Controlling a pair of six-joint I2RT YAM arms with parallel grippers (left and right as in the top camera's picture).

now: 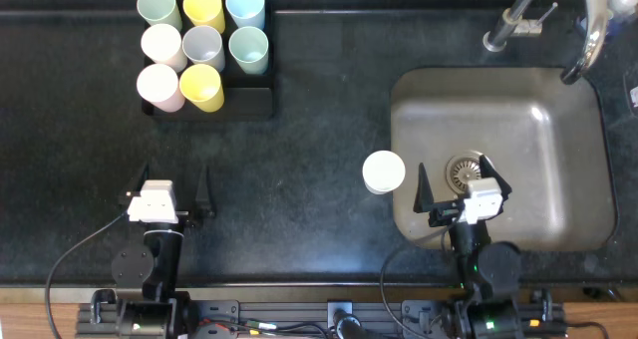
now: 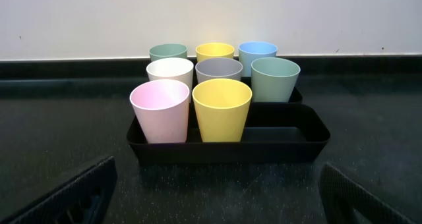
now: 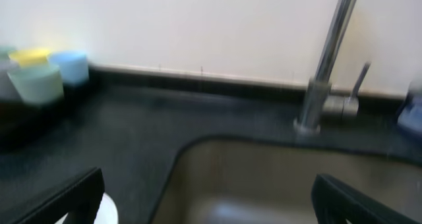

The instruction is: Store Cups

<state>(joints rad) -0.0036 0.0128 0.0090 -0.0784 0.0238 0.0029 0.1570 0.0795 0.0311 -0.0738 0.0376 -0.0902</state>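
A black tray (image 1: 255, 101) at the back left of the dark counter holds several upright pastel cups (image 1: 203, 46); its front-right slot is bare. In the left wrist view a pink cup (image 2: 161, 110) and a yellow cup (image 2: 222, 108) stand in the front row of the tray (image 2: 285, 130). One white cup (image 1: 384, 171) stands alone on the counter beside the sink's left rim, and its edge shows by the right wrist's finger (image 3: 103, 209). My left gripper (image 1: 176, 181) is open in front of the tray, some way back from it. My right gripper (image 1: 455, 175) is open over the sink's near-left part, to the right of the white cup.
A steel sink (image 1: 558, 110) fills the right side, with a drain (image 1: 464, 168) and a faucet (image 1: 518, 15) behind it. The faucet (image 3: 328, 59) rises against the white wall. Open dark counter (image 1: 309, 169) lies between the tray and the sink.
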